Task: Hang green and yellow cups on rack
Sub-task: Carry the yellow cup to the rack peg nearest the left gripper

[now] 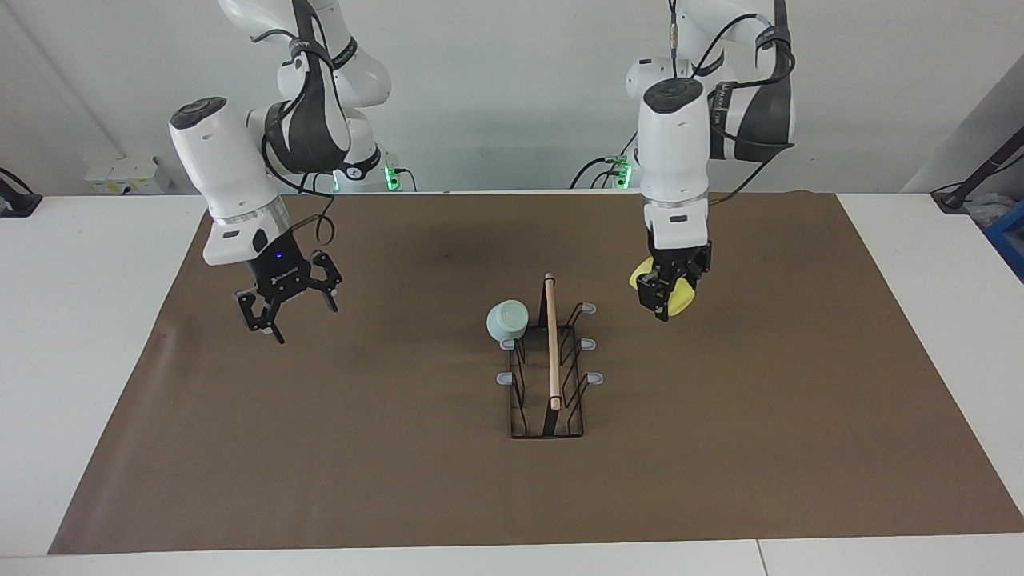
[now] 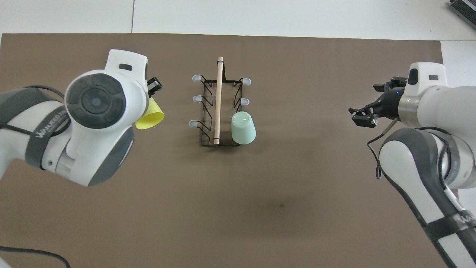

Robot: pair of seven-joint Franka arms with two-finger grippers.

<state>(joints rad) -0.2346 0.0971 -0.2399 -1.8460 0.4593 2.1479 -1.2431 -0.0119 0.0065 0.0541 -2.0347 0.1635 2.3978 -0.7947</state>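
Where the brown mat (image 1: 400,448) covers the table, we note the rack (image 1: 549,376) standing mid-mat, the green cup (image 1: 507,320) hung on its peg nearest the robots, toward the right arm's end. Left gripper (image 1: 670,298) clamps the yellow cup (image 1: 680,300) above the mat beside the rack; right gripper (image 1: 290,308) hangs spread, holding nothing.

Robotics lab: Franka arms (image 1: 676,136), papered table (image 1: 400,480)

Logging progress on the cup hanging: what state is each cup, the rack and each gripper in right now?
Pale mint green plastic cup: hung upside down on a rack peg.
Bright yellow plastic cup: held in the air, tilted, beside the rack.
Black wire rack: upright, five pegs bare.
Left gripper: shut on the yellow cup.
Right gripper: open, empty, moving.
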